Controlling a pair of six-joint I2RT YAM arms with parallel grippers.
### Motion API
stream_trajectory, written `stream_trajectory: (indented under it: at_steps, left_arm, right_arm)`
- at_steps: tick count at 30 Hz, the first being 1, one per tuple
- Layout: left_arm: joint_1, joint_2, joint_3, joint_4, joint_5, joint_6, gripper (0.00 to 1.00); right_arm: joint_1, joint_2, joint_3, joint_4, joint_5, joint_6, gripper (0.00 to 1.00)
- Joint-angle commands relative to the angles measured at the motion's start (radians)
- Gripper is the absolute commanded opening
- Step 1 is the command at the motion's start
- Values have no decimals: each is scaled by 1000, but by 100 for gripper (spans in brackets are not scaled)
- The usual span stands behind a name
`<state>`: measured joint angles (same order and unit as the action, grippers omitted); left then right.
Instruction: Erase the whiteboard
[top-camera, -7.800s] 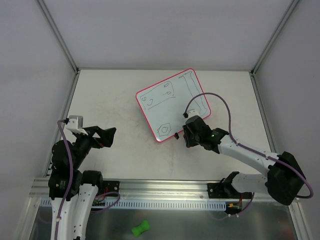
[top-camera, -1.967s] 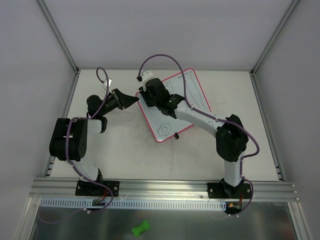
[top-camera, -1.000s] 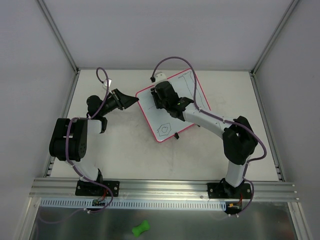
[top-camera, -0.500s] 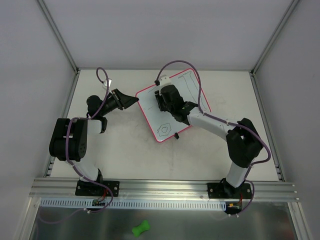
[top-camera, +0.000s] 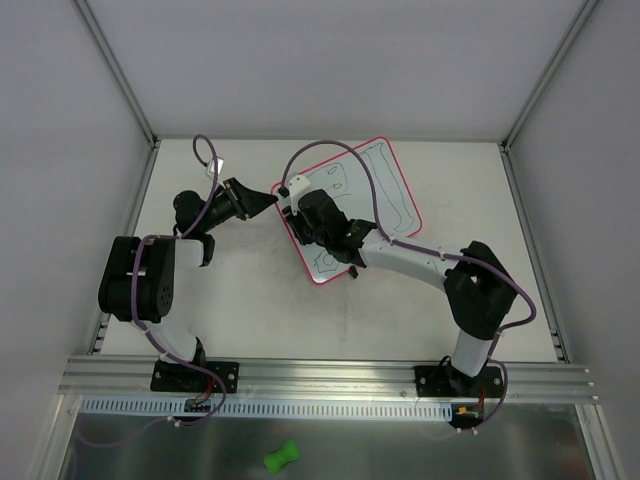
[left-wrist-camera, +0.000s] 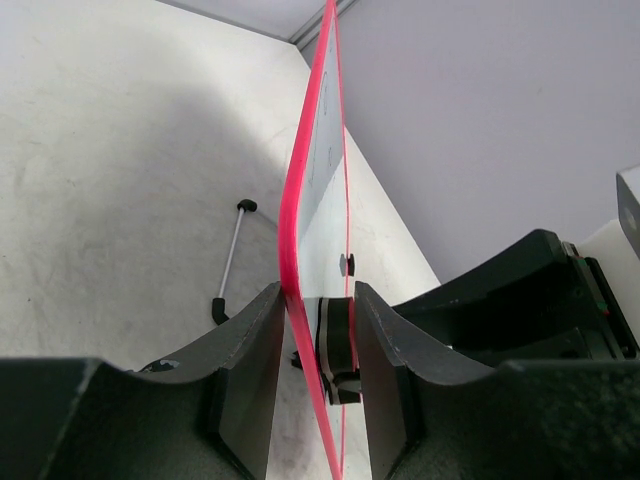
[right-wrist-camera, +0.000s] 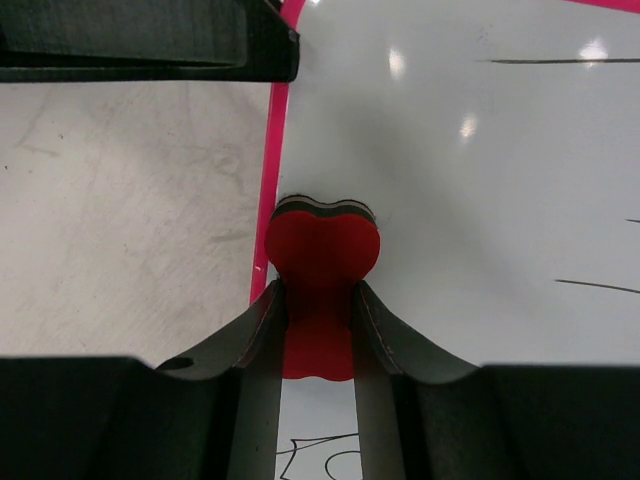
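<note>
The whiteboard (top-camera: 345, 200), pink-framed, lies tilted on the table with marker doodles on it. My left gripper (top-camera: 268, 197) is at its left corner. In the left wrist view, my left gripper (left-wrist-camera: 317, 292) is part open around the whiteboard's pink edge. My right gripper (top-camera: 293, 208) hovers just inside that corner. In the right wrist view, my right gripper (right-wrist-camera: 318, 290) is shut on a red bone-shaped eraser (right-wrist-camera: 322, 245). The eraser is pressed flat on the whiteboard (right-wrist-camera: 480, 200) beside the pink frame. A doodle (right-wrist-camera: 320, 462) shows below it.
A thin rod with black ends (left-wrist-camera: 230, 255) lies on the table under the board's edge. A green bone-shaped piece (top-camera: 282, 457) lies beyond the near rail (top-camera: 320, 375). Grey walls and metal posts close in the table on three sides.
My right gripper has moved the eraser from the board's near edge up and left to the left corner. The left gripper has moved to the board's left corner and partly closed; the board has stayed put.
</note>
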<state>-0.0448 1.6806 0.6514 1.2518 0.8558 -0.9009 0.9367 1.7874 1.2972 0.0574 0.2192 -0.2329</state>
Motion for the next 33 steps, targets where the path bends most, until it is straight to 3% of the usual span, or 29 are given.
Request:
stream_trajectory:
  at_steps: [1, 7, 17, 28, 33]
  left_arm:
    - [-4, -42, 2, 83, 22, 25, 34]
    - [-4, -47, -2, 81, 23, 30, 34]
    - [-4, -55, -2, 72, 22, 36, 34]
    - [-4, -50, -1, 70, 22, 36, 35]
    - [-4, -45, 2, 69, 17, 39, 47]
  right_arm:
    - [22, 13, 34, 22, -24, -37, 0]
    - [19, 27, 60, -17, 42, -31, 0]
    - [-90, 38, 136, -186, 126, 90, 0]
    - [-223, -2, 108, -217, 94, 135, 0]
    - [-234, -29, 135, -222, 63, 132, 0]
